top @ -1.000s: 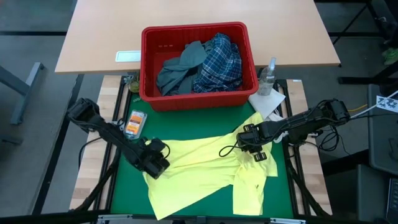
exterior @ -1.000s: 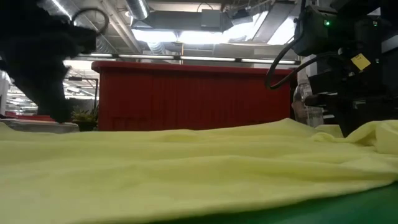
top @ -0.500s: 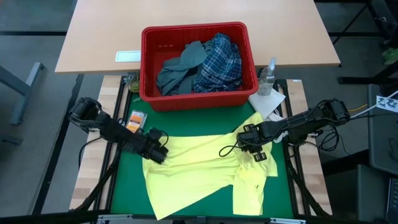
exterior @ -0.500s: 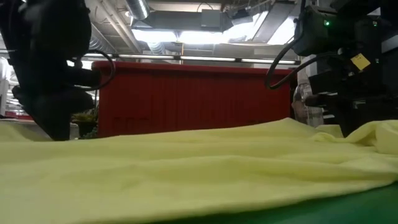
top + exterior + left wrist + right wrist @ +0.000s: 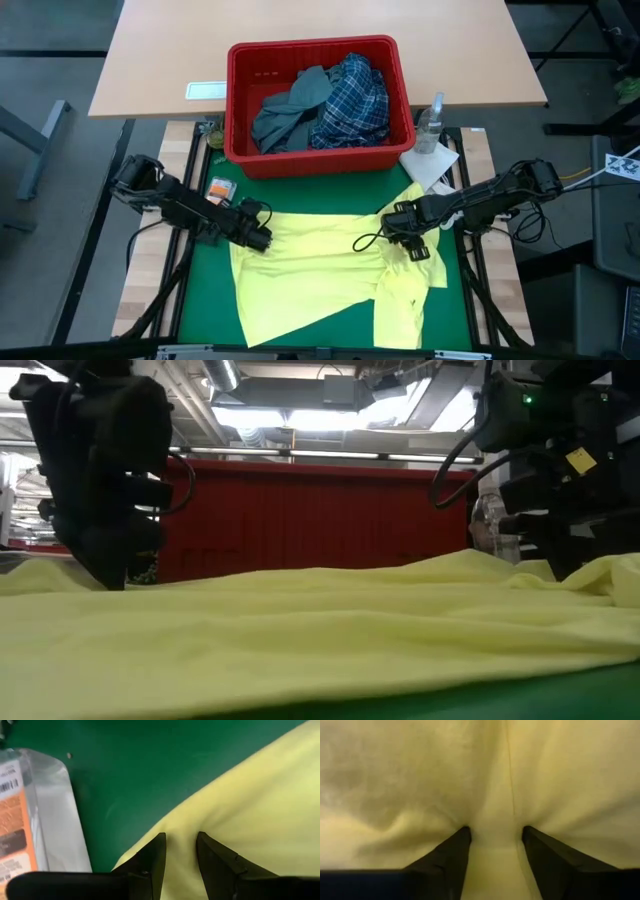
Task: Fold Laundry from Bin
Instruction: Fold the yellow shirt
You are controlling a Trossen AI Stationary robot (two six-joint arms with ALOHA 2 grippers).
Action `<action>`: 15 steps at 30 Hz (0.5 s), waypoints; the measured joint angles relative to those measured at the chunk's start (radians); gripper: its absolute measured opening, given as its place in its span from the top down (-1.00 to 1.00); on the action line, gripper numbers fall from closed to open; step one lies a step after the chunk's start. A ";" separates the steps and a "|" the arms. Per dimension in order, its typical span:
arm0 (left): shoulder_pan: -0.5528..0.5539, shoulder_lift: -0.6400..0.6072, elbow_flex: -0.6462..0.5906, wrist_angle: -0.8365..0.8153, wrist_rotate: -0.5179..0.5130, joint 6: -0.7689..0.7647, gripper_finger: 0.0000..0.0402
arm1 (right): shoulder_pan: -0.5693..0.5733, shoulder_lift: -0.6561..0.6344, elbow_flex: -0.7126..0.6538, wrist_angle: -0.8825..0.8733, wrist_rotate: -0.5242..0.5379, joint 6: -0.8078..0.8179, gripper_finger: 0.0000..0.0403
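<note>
On the green mat of the desk (image 5: 200, 300) the yellow garment (image 5: 320, 285) lies spread. The left end effector (image 5: 179, 851) pinches its corner in a narrow grip; the right end effector (image 5: 492, 842) stands spread against a fold (whether it holds anything, I cannot tell). Risk: if the left pulls while the right is loose, the cloth may bunch or drag. Behind, the red bin (image 5: 240, 105) holds the grey-blue garment (image 5: 290, 110) and plaid shirt (image 5: 355, 100).
</note>
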 joint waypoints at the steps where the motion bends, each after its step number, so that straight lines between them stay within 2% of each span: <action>1: 0.010 0.000 0.000 0.000 -0.003 0.007 0.48 | 0.000 0.000 0.000 -0.001 -0.005 0.000 -0.04; 5: 0.046 0.000 0.000 0.001 -0.005 0.016 0.48 | -0.001 0.002 0.042 -0.091 -0.049 -0.007 -0.11; 8: 0.068 0.000 0.000 0.000 -0.003 0.055 0.48 | 0.000 -0.005 0.126 -0.213 -0.049 -0.007 -0.12; 12: 0.086 0.000 0.000 -0.005 0.007 0.062 0.48 | 0.000 -0.033 0.245 -0.344 0.043 -0.015 -0.12; 15: 0.090 0.000 0.000 -0.005 0.009 0.063 0.48 | 0.000 -0.057 0.297 -0.392 0.181 -0.027 -0.12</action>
